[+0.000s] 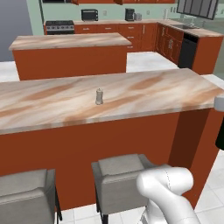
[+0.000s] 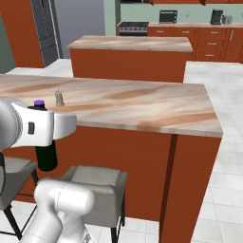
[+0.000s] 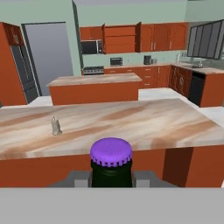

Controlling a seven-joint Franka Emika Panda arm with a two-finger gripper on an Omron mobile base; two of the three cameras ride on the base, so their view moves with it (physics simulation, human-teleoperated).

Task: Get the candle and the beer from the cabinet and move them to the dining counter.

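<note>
The dining counter (image 1: 131,94) runs across the near scene, with grey stools (image 1: 120,177) at its near side and the far cabinet (image 3: 120,37) standing open on the back wall. The candle (image 1: 99,96) stands upright on the counter's left half. On the counter's near side, the gripper (image 2: 43,124) apparently pinches the beer (image 2: 46,154) just below its purple cap, held upright off the floor.

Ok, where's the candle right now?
The small pale grey-white candle stands upright on the beige-brown marbled dining counter, alone near its middle in the left base view and toward its left end in the right base view.
</note>
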